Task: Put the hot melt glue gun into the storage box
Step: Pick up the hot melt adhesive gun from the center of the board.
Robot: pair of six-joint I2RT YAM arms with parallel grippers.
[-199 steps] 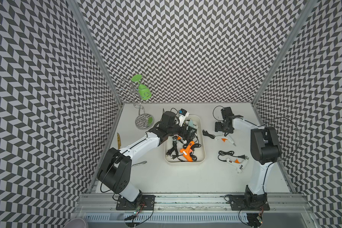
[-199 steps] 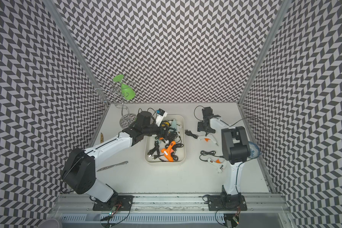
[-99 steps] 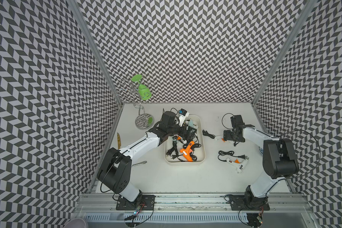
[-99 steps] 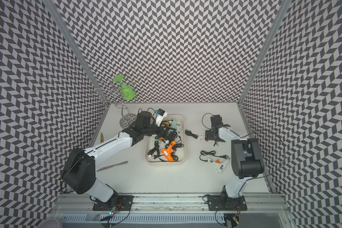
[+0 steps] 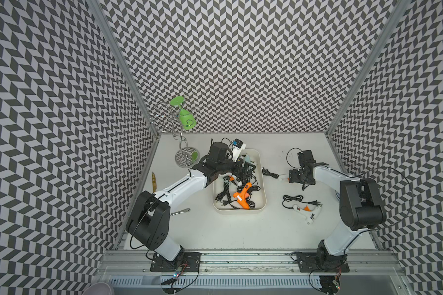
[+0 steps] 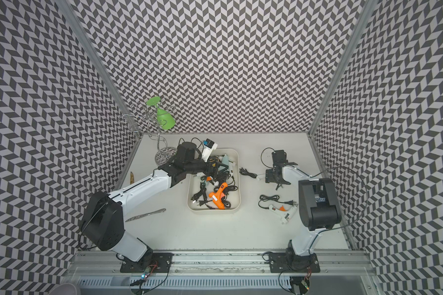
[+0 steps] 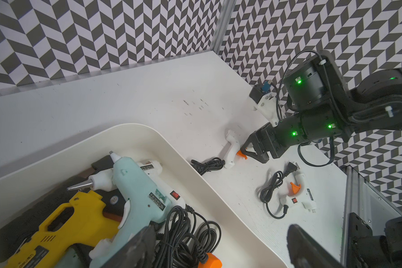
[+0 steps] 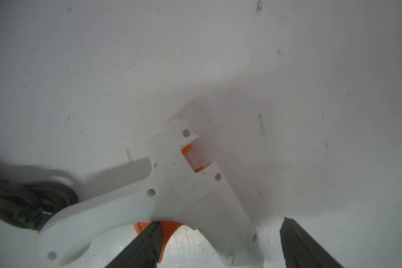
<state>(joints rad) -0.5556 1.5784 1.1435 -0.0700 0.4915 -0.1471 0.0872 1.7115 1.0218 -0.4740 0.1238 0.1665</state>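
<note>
A white table (image 5: pixel 241 229) with small dark scuff marks stands in a booth, and its walls (image 5: pixel 241 63) carry a black-and-white chevron pattern. In the far left corner a wire rack (image 5: pixel 182 159) holds a green wine glass (image 5: pixel 186 120) upside down. The cream storage box (image 5: pixel 265 196) sits near the middle of the table and contains several guns with tangled black cords. Among them are an orange glue gun (image 5: pixel 242 198), a mint glue gun (image 7: pixel 137 185) and a yellow glue gun (image 7: pixel 63 222).

The left arm reaches forward. The left tool (image 7: pixel 219 228) hangs over the far end of the box, its fingers spread wide with nothing between them. The right arm is bent at the elbow, and the right tool (image 8: pixel 221 221) points down at the table.

The white glue gun (image 8: pixel 183 190) lies flat on the table, outside the box and to the right of it. The right tool is spread around the barrel: one fingertip is at the orange trigger (image 8: pixel 172 229), the other stands apart on the opposite side — whether the first one touches, I cannot tell. A second white glue gun (image 5: pixel 308 214) lies nearer to the right arm's base.
</note>
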